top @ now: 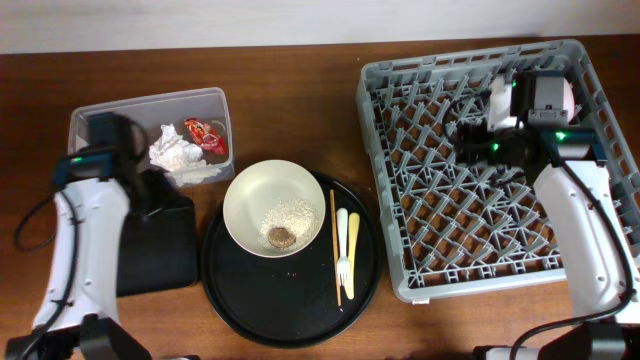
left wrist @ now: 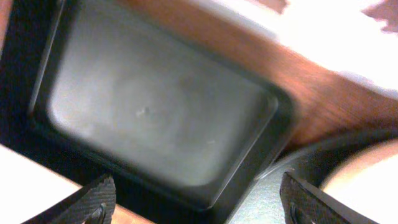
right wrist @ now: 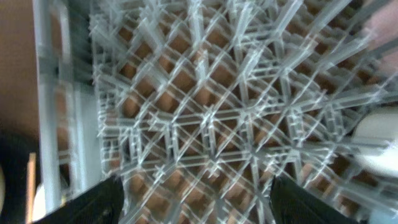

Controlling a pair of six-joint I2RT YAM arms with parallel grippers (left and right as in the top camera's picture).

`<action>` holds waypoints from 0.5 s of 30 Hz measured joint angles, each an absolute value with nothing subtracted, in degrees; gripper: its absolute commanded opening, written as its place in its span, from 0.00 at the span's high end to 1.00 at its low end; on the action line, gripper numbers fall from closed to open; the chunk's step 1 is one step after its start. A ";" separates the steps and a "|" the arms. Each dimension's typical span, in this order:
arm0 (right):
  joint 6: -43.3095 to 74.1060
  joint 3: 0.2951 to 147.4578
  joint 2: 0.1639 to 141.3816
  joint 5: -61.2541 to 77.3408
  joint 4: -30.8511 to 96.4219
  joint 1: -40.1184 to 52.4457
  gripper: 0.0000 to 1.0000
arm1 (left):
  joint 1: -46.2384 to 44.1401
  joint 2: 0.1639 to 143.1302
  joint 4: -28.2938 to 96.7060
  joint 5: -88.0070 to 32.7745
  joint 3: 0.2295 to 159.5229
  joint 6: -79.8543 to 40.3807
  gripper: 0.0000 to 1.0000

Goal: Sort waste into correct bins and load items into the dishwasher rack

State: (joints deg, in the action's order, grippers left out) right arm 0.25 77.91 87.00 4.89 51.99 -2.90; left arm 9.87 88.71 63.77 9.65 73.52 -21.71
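Observation:
The clear tub (top: 90, 115) at the back left holds crumpled white tissues (top: 175, 152) and the red wrapper (top: 205, 135). The flat black tray (top: 160, 260) lies in front of it; my left gripper (left wrist: 199, 199) is open and empty just above this tray (left wrist: 161, 118). The cream bowl (top: 275, 195) holds rice (top: 285, 213) and a brown bit (top: 281, 237). A chopstick (top: 334, 245) and pale cutlery (top: 347, 250) lie beside it. My right gripper (right wrist: 196, 196) is open and empty over the grey rack (top: 400, 270) lattice (right wrist: 205, 118). A white cup (top: 500, 95) shows by the right wrist.
The bowl, chopstick and cutlery rest on a large round black tray (top: 240, 305), whose rim shows in the left wrist view (left wrist: 311, 155). A white rounded item (right wrist: 376, 134) lies on the rack at the right of the right wrist view. Brown wooden table all around.

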 measured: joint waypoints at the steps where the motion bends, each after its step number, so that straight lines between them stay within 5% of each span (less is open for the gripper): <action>1: 0.25 77.60 87.00 6.39 55.86 -2.90 0.22 | 5.17 88.71 62.11 9.17 73.97 -20.18 0.13; 5: 0.27 77.60 87.00 8.10 59.81 -2.90 0.21 | -13.23 88.71 56.12 8.38 74.48 -17.91 0.20; 6: 0.30 77.62 87.00 8.12 60.47 -2.90 0.21 | -13.45 88.71 58.35 8.97 74.59 -18.20 0.35; 10: 0.27 77.60 87.05 8.29 61.32 -2.90 0.21 | 2.33 88.71 70.19 13.61 74.96 -25.85 0.86; 12: 0.30 77.60 87.05 8.27 61.34 -2.90 0.21 | 9.32 88.60 68.95 13.17 73.12 -26.46 1.00; 15: 0.30 77.60 87.05 8.27 61.43 -2.90 0.22 | 19.55 88.40 58.65 12.62 63.99 -27.11 1.00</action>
State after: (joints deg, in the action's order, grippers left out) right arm 0.30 77.60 87.05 8.27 61.43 -2.90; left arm 19.55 88.40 58.65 12.62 63.99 -27.11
